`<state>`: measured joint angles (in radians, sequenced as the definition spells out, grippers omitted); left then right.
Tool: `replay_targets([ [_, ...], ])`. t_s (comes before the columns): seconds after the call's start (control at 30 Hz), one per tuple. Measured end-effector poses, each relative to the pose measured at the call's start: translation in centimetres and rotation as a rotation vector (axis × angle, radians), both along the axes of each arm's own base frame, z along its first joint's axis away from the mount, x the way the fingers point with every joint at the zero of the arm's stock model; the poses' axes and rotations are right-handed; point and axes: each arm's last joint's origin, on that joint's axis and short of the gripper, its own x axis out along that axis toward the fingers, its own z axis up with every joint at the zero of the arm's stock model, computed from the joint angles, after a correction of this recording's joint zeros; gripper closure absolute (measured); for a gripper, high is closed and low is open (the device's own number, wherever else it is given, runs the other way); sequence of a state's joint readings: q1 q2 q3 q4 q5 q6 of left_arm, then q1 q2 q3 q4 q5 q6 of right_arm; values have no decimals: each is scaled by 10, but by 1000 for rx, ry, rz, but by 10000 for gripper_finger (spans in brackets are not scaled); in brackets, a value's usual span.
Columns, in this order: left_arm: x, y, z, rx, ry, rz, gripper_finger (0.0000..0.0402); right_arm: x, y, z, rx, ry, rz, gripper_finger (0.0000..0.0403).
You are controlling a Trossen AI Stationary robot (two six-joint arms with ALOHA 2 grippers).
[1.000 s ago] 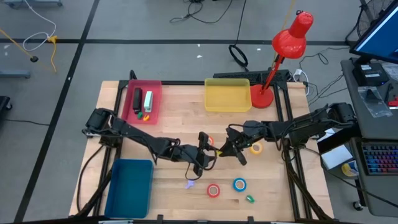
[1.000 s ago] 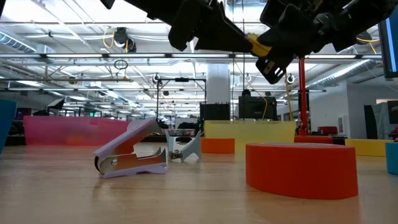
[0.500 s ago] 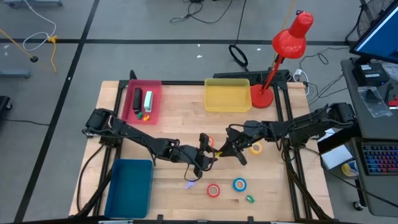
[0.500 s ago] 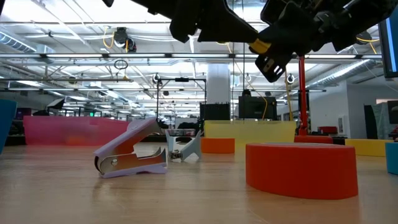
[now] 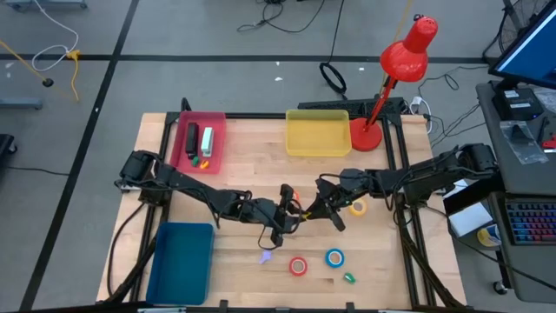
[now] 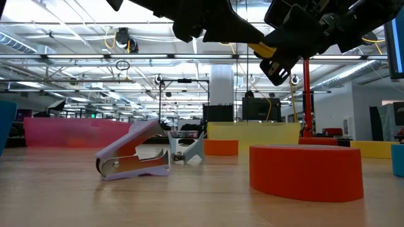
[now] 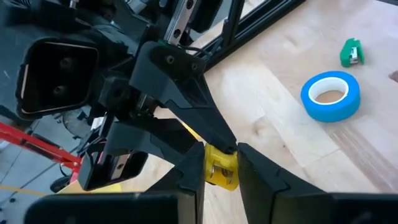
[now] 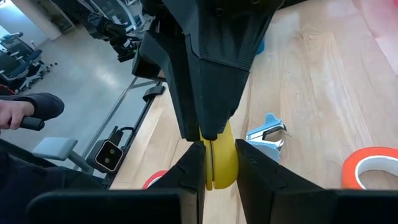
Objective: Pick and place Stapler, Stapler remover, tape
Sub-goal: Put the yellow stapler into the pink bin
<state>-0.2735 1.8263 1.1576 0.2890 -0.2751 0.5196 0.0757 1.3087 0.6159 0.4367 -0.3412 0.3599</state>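
A small yellow stapler remover (image 5: 301, 213) hangs in the air over the middle of the table, between my two grippers. My left gripper (image 5: 291, 212) reaches it from the table's left and is closing on it. My right gripper (image 5: 312, 210) meets it from the right and is shut on it. On the table lie a lilac stapler remover (image 6: 134, 157), a silver-blue one (image 6: 187, 150), and tape rolls in red (image 5: 298, 266), blue (image 5: 334, 257), yellow (image 5: 358, 207) and orange (image 6: 221, 147). Two staplers (image 5: 198, 139) lie in the pink tray (image 5: 217, 122). My left gripper has one end of the yellow remover (image 7: 219, 163) between its two fingers. The fingers come nearly level from the table's left, slanting a little down. The remover is clear of the table. My right gripper pinches the remover's other end (image 8: 224, 158) between its two fingers, coming nearly level from the table's right. The remover stands on edge between them, in the air, nose to nose with the left gripper's fingers.
A yellow tray (image 5: 318, 133) stands at the far middle and a blue tray (image 5: 181, 261) at the near left. A red desk lamp (image 5: 387, 87) stands at the far right. A small green piece (image 5: 349, 278) lies near the front edge.
My left gripper is closing its fingers on the yellow remover, which my right gripper keeps holding in the same place above the table. Neither hand has shifted.
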Motion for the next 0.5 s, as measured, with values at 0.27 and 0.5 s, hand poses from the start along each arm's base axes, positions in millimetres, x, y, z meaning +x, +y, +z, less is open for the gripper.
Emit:
replay_targets([
  [0.27, -1, 1, -1, -14, 18, 44, 307, 0, -1, 0, -5, -1, -12, 348],
  [0.5, -1, 2, -2, -9, 20, 47, 335, 0, 0, 0, -4, -4, -12, 341],
])
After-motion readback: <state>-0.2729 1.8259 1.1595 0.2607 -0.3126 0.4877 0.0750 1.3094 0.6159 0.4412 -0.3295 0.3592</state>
